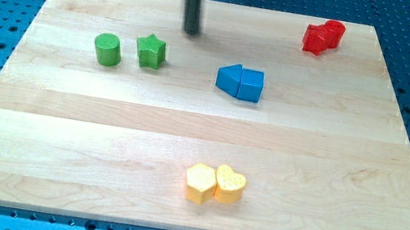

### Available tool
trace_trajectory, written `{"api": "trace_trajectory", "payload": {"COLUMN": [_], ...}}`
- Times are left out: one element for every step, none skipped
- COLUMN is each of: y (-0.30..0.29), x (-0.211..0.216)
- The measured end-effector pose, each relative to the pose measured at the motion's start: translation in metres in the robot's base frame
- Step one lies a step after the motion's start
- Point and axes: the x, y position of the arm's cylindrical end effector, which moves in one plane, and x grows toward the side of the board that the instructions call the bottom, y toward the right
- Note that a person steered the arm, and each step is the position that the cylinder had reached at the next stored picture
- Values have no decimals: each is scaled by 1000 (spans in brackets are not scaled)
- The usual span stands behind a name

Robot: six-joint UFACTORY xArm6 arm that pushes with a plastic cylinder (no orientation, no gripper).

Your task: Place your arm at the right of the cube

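Observation:
A blue cube (pixel 250 85) sits near the board's middle top, touching a blue pointed block (pixel 229 79) on its left side. My tip (pixel 192 31) is at the end of the dark rod near the view's top. It stands above and to the left of the blue pair, apart from them. It is up and to the right of the green star (pixel 151 51), with a gap between them.
A green cylinder (pixel 106 49) sits left of the green star. Two red blocks (pixel 322 36) touch each other at the top right. A yellow hexagon (pixel 200 184) and a yellow heart (pixel 230 184) touch near the bottom middle. The wooden board (pixel 36 138) lies on a blue perforated table.

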Motion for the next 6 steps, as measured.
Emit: {"api": "trace_trajectory", "payload": {"y": [131, 183, 236, 197, 140, 104], "x": [31, 63, 94, 128, 133, 117]}}
